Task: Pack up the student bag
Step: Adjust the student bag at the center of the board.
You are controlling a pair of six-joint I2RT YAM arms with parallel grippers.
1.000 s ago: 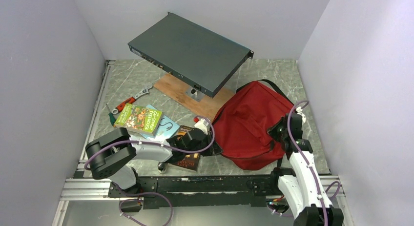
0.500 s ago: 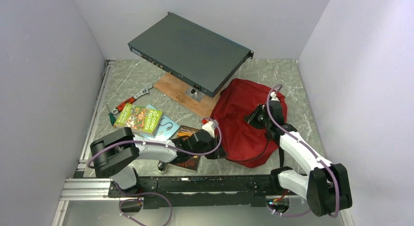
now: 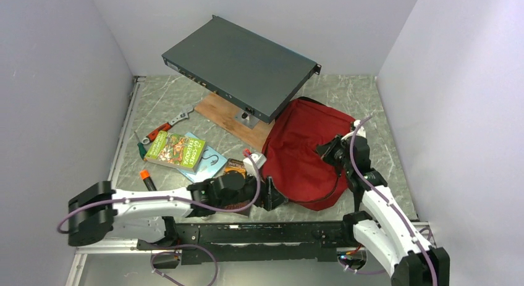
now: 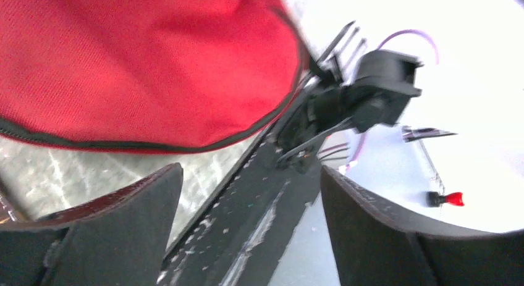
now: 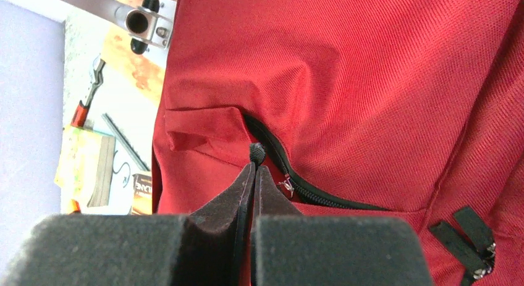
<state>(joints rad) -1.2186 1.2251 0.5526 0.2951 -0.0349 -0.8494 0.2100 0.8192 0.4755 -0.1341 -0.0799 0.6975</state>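
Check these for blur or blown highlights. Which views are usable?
Left wrist: motion-smeared, right half blown out white beside the student bag. Right wrist: sharp on the bag's weave and zipper, table at left overexposed. Top external: evenly lit, crisp, usable.

left gripper (image 4: 250,175): jaws wide apart (reaching low, outstretched) | right gripper (image 5: 254,172): fingers pressed together

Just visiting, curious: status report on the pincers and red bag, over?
Left pincer open, empty. Right pincer shut at zipper. Red bag lying on table, books outside it.
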